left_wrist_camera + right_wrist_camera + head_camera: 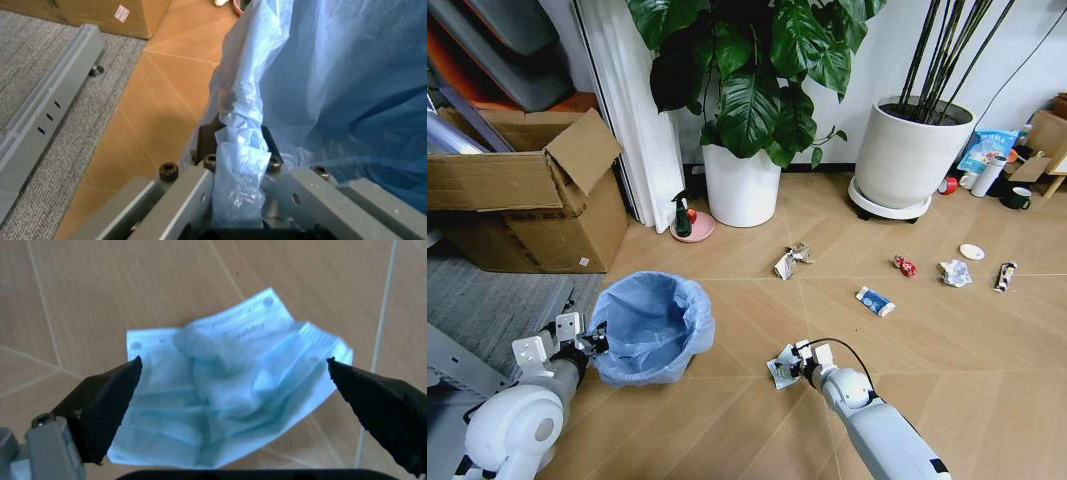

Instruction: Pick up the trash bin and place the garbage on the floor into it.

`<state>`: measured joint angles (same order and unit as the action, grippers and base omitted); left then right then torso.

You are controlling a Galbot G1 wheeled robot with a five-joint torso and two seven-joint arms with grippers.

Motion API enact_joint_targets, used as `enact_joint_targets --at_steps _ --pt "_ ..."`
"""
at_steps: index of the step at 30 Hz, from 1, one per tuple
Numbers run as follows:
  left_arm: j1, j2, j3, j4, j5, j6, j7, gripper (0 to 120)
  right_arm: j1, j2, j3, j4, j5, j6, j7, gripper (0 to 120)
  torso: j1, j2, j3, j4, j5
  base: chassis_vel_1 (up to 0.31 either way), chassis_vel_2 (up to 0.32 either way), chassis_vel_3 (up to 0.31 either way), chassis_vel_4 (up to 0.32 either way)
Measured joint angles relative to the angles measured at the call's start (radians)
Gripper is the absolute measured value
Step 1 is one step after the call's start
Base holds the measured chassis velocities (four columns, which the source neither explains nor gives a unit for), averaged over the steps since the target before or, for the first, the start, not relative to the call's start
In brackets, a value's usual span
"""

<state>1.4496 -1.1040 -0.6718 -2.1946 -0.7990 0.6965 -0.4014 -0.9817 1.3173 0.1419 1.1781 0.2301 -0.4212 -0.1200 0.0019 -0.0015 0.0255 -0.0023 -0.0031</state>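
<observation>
My left gripper (587,338), at the lower left of the head view, is clamped on the bag-lined rim of the trash bin (649,325). My right gripper (799,364), low and centre, hangs with jaws wide apart straddling a crumpled pale blue face mask (227,395) on the floor. I should drop straight down, centre the bunched middle, then close.
</observation>
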Motion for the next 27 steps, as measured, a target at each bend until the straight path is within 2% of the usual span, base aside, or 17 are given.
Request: enact_joint_targets --at_steps 8,9,14,18,20,23,25,27 --pt "0.001 0.002 0.002 -0.001 0.0 0.0 0.001 0 -0.007 0.025 0.026 -0.036 -0.023 0.018 -0.008 98 0.0 0.0 0.0 0.0 -0.0001 0.0 0.0 0.0 0.0" --pt "0.001 0.002 0.002 -0.002 0.001 -0.001 0.001 0 -0.005 0.032 0.031 -0.049 -0.03 0.024 -0.012 91 0.0 0.0 0.0 0.0 0.0 0.0 0.0 0.0 0.0" --pt "0.004 0.001 0.002 -0.007 0.002 -0.001 0.001 0 0.005 0.042 0.036 -0.072 -0.043 0.035 -0.018 82 0.0 0.0 0.0 0.0 -0.0005 0.0 0.0 0.0 0.0" --pt "0.009 0.001 0.002 -0.013 0.003 -0.001 0.001 0 0.009 0.049 0.036 -0.078 -0.046 0.041 -0.018 64 0.0 0.0 0.0 -0.0002 -0.0005 0.0 0.0 0.0 0.0" --pt "0.009 0.0 0.002 -0.015 0.003 -0.001 0.001 0 0.009 0.05 0.036 -0.078 -0.047 0.042 -0.018 61 0.0 0.0 0.0 -0.0002 -0.0004 0.0 0.0 0.0 0.0" --pt "0.013 -0.001 0.002 -0.019 0.004 -0.001 0.0 0 0.006 0.052 0.035 -0.078 -0.049 0.049 -0.017 47 0.0 0.0 0.0 -0.0001 -0.0002 0.0 0.0 0.0 0.0" --pt "0.014 -0.002 0.002 -0.021 0.005 -0.001 0.0 0 0.005 0.052 0.035 -0.077 -0.05 0.051 -0.017 43 0.0 0.0 0.0 -0.0001 -0.0002 0.0 0.0 0.0 0.0" --pt "0.017 -0.003 0.002 -0.025 0.006 -0.001 0.0 0 0.003 0.053 0.035 -0.076 -0.05 0.055 -0.016 34 0.0 0.0 0.0 0.0 -0.0001 0.0 0.0 0.0 0.0"
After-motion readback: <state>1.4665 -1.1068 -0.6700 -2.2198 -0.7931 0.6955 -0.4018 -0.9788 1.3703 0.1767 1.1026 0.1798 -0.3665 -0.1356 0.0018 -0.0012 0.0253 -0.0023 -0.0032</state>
